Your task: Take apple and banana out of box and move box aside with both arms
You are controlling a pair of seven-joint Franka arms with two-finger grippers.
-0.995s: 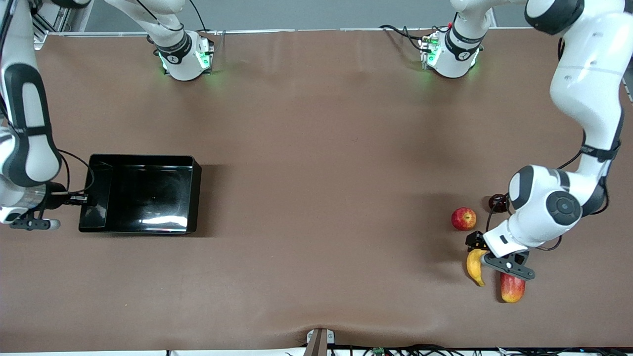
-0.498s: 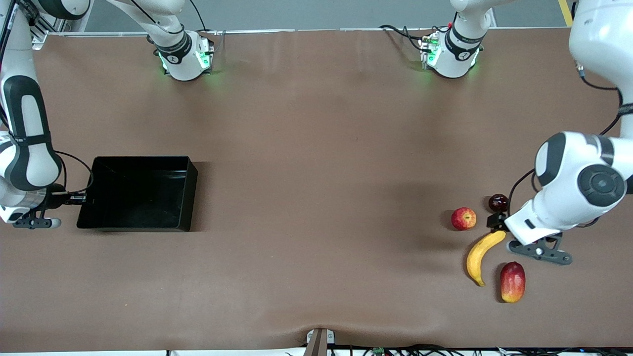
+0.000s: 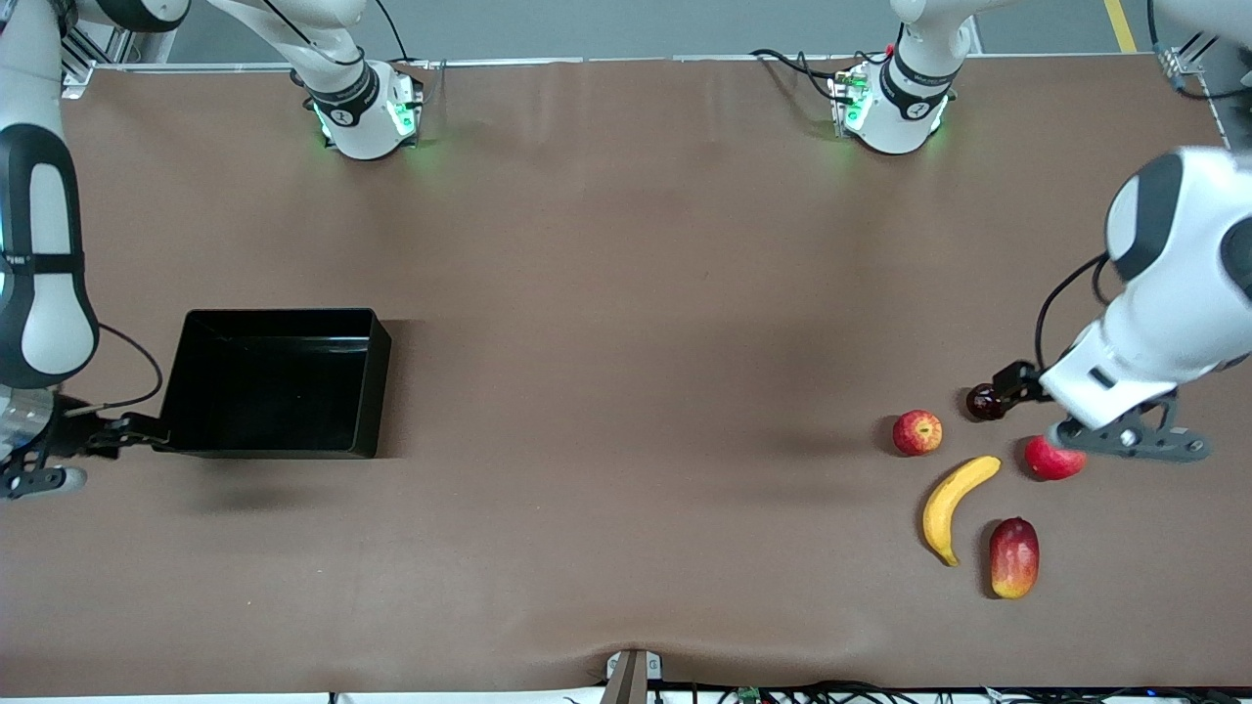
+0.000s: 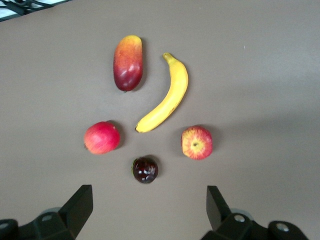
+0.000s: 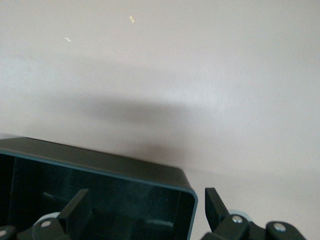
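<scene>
The yellow banana [image 3: 954, 506] lies on the table at the left arm's end, and it also shows in the left wrist view [image 4: 165, 95]. The red apple with yellow patches [image 3: 917, 432] [image 4: 196, 142] lies beside it, farther from the front camera. My left gripper [image 3: 1120, 437] [image 4: 148, 210] is open and empty, up in the air over the fruits. The black box [image 3: 274, 381] sits flat at the right arm's end. My right gripper [image 3: 108, 433] [image 5: 145, 210] is open at the box's corner [image 5: 185, 187], one finger over its inside and one outside.
An oblong red-yellow mango [image 3: 1013, 557] [image 4: 128, 62] lies nearest the front camera. A plain red round fruit [image 3: 1054, 458] [image 4: 102, 137] and a dark purple fruit [image 3: 985, 402] [image 4: 145, 169] lie under my left hand. Bare brown table spans between box and fruits.
My left gripper rose from the banana and drew back, uncovering the red round fruit. The box went from tilted to flat. My right gripper pulled back a little from its wall.
</scene>
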